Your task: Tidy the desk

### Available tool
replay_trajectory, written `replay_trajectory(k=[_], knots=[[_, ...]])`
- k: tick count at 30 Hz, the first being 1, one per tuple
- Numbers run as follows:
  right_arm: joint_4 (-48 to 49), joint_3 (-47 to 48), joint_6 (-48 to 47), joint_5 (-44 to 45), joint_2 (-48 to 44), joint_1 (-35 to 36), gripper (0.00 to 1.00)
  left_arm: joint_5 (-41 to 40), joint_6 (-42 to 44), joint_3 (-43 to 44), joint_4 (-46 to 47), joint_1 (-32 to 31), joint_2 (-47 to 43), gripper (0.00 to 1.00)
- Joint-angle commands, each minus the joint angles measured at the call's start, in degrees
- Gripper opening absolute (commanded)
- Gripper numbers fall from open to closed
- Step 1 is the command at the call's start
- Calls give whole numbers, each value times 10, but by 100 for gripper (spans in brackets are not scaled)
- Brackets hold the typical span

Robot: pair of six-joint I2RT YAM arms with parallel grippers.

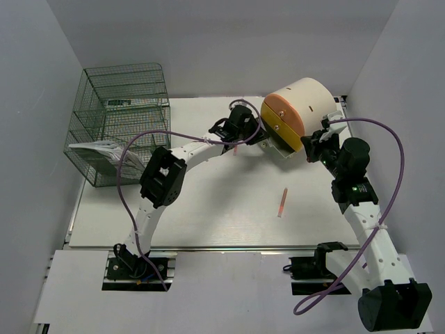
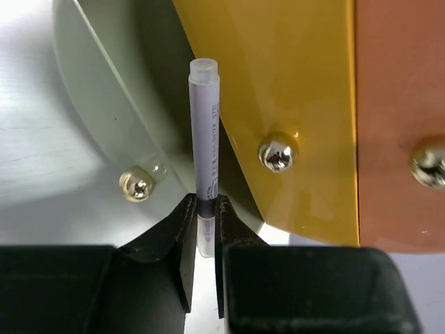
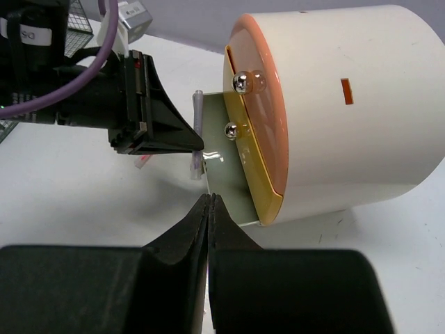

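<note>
1. The desk (image 1: 208, 223) is the wide white tabletop under both arms. It fills the middle of the top view, and the arm bases stand at its near edge.
2. At its far left corner stands a green wire rack (image 1: 122, 118), with a white packet (image 1: 97, 149) on a low shelf.
3. Near the far right corner a cream cylinder (image 1: 309, 101) lies on its side. A yellow plate (image 2: 292, 104) and a grey-green plate (image 2: 118, 90), each with a metal knob, stick out at its orange face.
4. The left gripper (image 2: 206, 216) is just in front of this face. Its fingers are almost together and pinch a thin pale marker (image 2: 204, 125) near one end. Whether the marker touches the plates, I cannot tell.
5. The right gripper (image 3: 210, 202) points at the plates from the right. Its fingers are pressed fully together and nothing is between them.
6. A thin pink pen (image 1: 281, 202) lies on the right half of the desk, between the cylinder and the near edge, apart from both grippers.
</note>
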Motion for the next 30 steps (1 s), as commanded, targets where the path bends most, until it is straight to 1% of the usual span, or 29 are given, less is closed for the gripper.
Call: replay_trajectory(k=[1, 6, 7, 11, 12, 13, 14, 15, 17, 18, 19, 20, 21, 23, 24, 26, 27, 28, 29, 30], knots=[[36, 4, 7, 5, -13, -5, 0, 14, -58, 30, 47, 1, -7, 0], [38, 2, 6, 0, -14, -7, 0, 33, -107, 29, 69, 1, 11, 4], [38, 1, 6, 0, -14, -8, 0, 35, -120, 28, 86, 1, 13, 5], [40, -1, 6, -5, -15, -10, 0, 46, -145, 30, 95, 1, 23, 23], [40, 0, 6, -7, -15, -11, 0, 47, -147, 31, 94, 1, 27, 34], [40, -1, 6, -8, -15, -12, 0, 47, -150, 34, 87, 1, 31, 41], [40, -2, 6, -9, -15, -13, 0, 50, -151, 42, 81, 1, 34, 45], [40, -2, 5, -14, -15, -15, 0, 52, -152, 45, 79, 1, 36, 48], [38, -2, 5, -22, -15, -18, 0, 58, -154, 45, 82, 1, 40, 50], [37, -2, 2, -43, -15, -20, 4, 60, -154, 47, 83, 6, 41, 52], [34, -2, -2, -57, -15, -21, 12, 60, -154, 49, 85, 6, 41, 52], [26, 0, -16, -97, -15, -21, 19, 65, -154, 51, 86, 6, 39, 52], [20, 1, -27, -124, -15, -25, 31, 67, -154, 50, 87, 6, 36, 52], [2, 3, -52, -179, -12, -26, 42, 75, -148, 45, 102, 6, 18, 51], [-16, 5, -99, -256, -9, -26, 46, 82, -143, 34, 106, 6, 7, 50], [-70, 13, -168, -333, 6, -25, 41, 90, -109, 16, 118, 6, -20, 36], [-118, 26, -213, -385, 14, -25, 33, 98, -91, -8, 118, 12, -56, 27], [-144, 36, -226, -391, 26, -22, 28, 103, -49, -26, 125, 12, -79, 10], [-167, 49, -230, -375, 48, -19, 22, 109, -24, -51, 130, 18, -105, 4], [-216, 76, -240, -359, 59, -18, 12, 114, 34, -110, 136, 23, -163, 0]])
